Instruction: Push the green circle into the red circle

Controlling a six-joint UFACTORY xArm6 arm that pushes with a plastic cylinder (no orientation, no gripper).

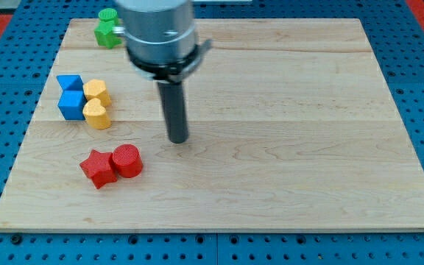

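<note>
The red circle (126, 160) is a round red block at the view's lower left, touching a red star block (97, 168) on its left. The green circle (109, 16) sits at the board's top left edge, partly hidden by the arm, with another green block (107, 34) just below it. My tip (178, 138) rests on the board, to the right of and a little above the red circle, and far below the green blocks.
Two blue blocks (71, 96) and two yellow blocks (96, 103) cluster at the view's left. The wooden board (285, 132) lies on a blue pegboard surface. The arm's grey body (159, 33) covers the top centre-left.
</note>
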